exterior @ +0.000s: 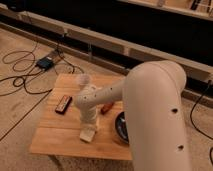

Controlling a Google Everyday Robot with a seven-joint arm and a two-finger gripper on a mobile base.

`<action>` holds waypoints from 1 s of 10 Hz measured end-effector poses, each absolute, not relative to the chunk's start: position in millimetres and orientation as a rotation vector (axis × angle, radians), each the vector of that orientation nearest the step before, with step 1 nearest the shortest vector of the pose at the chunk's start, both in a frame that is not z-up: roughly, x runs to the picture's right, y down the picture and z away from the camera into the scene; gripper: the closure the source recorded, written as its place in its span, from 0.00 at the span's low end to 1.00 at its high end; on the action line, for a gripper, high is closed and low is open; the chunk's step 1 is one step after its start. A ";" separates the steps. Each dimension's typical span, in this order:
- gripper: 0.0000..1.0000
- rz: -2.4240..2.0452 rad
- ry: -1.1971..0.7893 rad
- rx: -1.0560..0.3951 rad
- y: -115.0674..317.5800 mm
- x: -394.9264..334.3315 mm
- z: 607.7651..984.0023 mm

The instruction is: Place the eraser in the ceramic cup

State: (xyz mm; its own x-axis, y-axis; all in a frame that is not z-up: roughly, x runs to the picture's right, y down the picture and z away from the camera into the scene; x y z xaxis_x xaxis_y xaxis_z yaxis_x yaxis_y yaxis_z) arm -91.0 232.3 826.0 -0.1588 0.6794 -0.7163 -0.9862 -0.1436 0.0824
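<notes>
My gripper (pixel 88 133) points straight down at the near middle of the wooden table (pixel 55 137), its tip at the tabletop. It looks open. A small cream-white block, the eraser (pixel 87 136), lies right at the tip, and I cannot tell whether the gripper touches it. The ceramic cup (pixel 82 80) is a pale upright shape at the table's far side, just behind my forearm and partly hidden by it.
A black remote (pixel 63 104) lies on the table's left. A reddish-brown oblong thing (pixel 106 107) sits right of the arm, and a dark bowl (pixel 121 128) is half hidden by my upper arm. Cables and a dark box (pixel 46 63) lie on the floor at left.
</notes>
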 end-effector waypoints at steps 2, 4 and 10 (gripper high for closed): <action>0.52 1.637 0.659 -0.635 234.5 -91.2 828.0; 0.72 1.634 0.653 -0.645 234.5 -92.3 828.8; 1.00 1.549 0.566 -0.652 201.5 -104.6 814.0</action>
State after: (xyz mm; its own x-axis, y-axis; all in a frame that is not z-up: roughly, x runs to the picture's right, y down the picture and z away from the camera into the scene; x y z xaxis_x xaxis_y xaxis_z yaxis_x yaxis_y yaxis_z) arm -104.6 201.5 814.0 -0.0391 0.7148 -0.6982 -0.9966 -0.0789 -0.0250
